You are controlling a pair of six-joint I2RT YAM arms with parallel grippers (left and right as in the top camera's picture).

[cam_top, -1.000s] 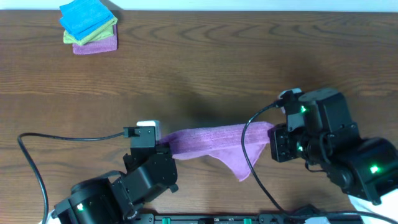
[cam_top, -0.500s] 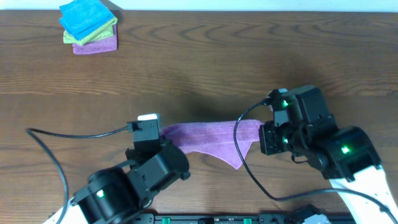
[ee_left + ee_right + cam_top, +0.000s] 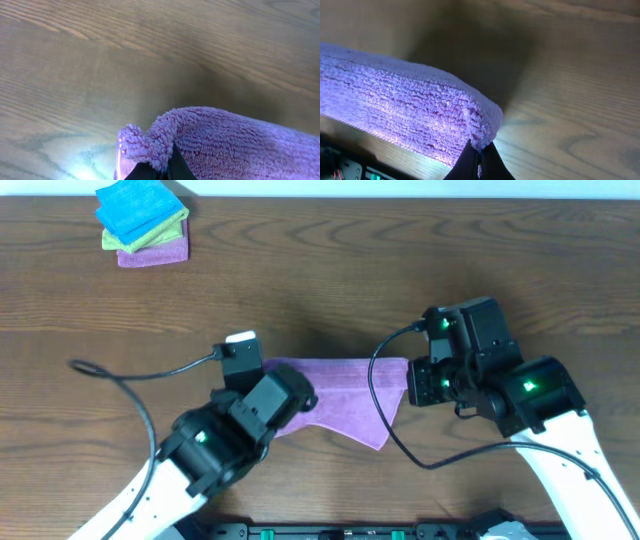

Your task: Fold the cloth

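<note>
The brown wooden table [image 3: 350, 270] fills the overhead view, and the two arms reach in from its near edge, the left arm [image 3: 200, 450] and the right arm [image 3: 520, 390] angled toward each other. Between them the cloth [image 3: 345, 385] is stretched out over the near middle of the table – its top edge runs almost straight from one gripper to the other, while its lower part sags to a point toward the near right. In the wrist views it hangs clear of the wood, with a dark shadow on the boards beneath. Far off at the back left corner lies a stack of folded cloths [image 3: 143, 222], blue on top, yellow-green under it, purple at the bottom. The left gripper [image 3: 155, 170] is clamped on the cloth's left end, the pile bunched up over its black fingertips. The right gripper [image 3: 479, 160] is pinched tight on the right end – a thick, rounded edge. A black cable [image 3: 130, 375] loops beside the left arm.
</note>
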